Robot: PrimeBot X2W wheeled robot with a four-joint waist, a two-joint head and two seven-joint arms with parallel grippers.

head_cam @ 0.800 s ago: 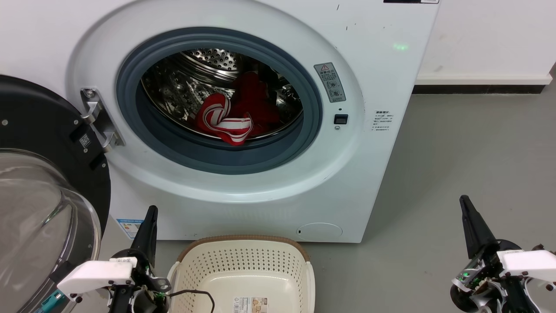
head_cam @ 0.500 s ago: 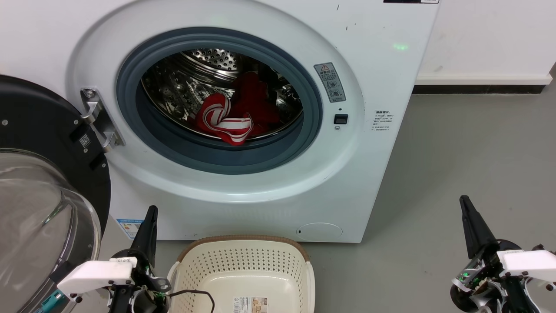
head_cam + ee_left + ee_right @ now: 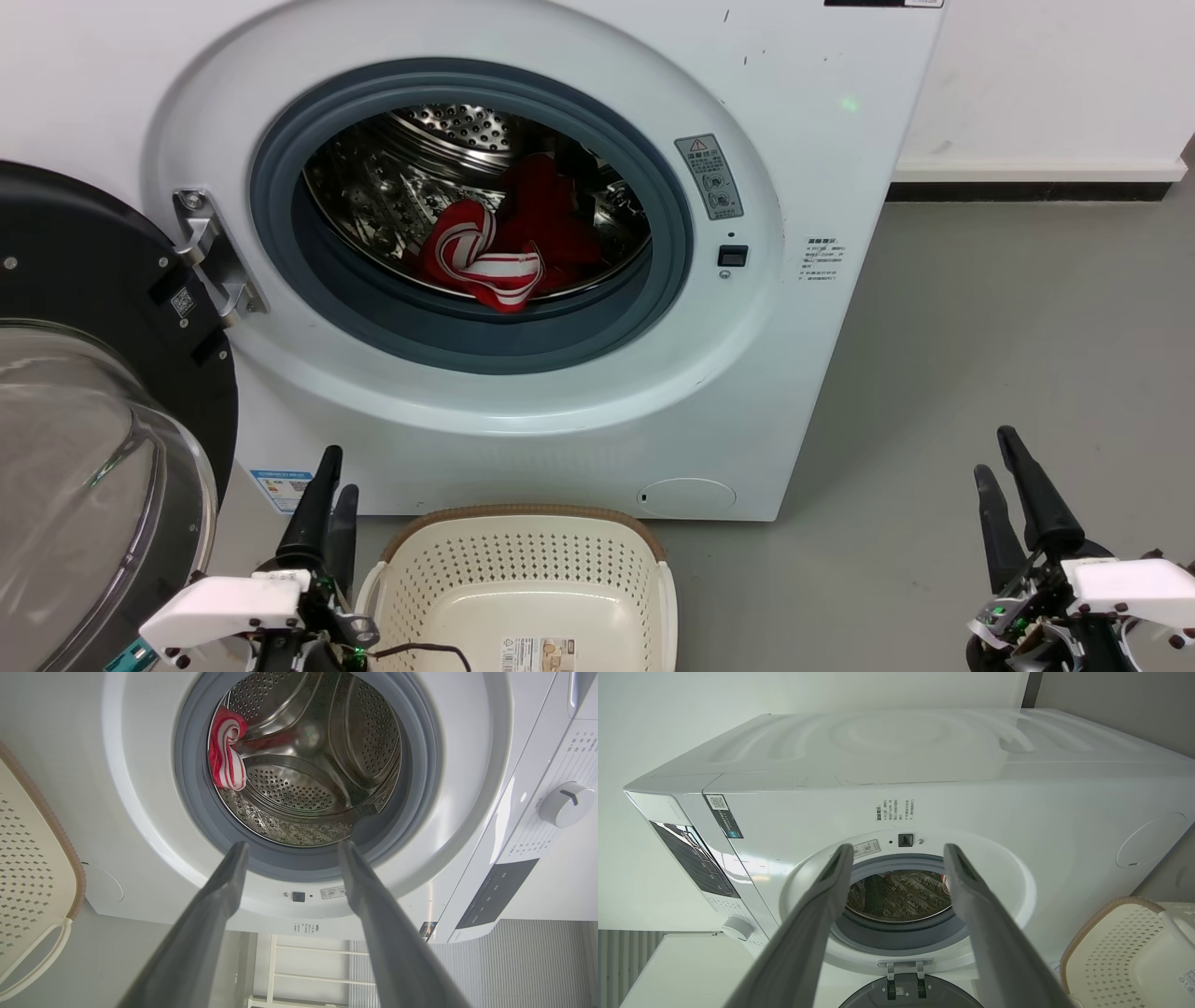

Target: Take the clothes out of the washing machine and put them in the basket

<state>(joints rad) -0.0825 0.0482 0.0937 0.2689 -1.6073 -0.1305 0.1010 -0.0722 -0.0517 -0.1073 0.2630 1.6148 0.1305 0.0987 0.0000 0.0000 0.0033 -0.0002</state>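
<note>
Red fabric clothes point(image 3: 504, 247) lay inside the large white washing machine point(image 3: 560, 411), upper centre; left gripper point(image 3: 338, 474) and right gripper point(image 3: 993, 455) jaws stood parted.

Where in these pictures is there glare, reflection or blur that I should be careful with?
Head view: pale reflections on the glass door, a small green light spot on the washing machine. Left wrist view: the steel drum gleams; the left gripper looks soft, near the lens. Right wrist view: the machine's top is washed out and its edges bow; the right gripper is soft.
</note>
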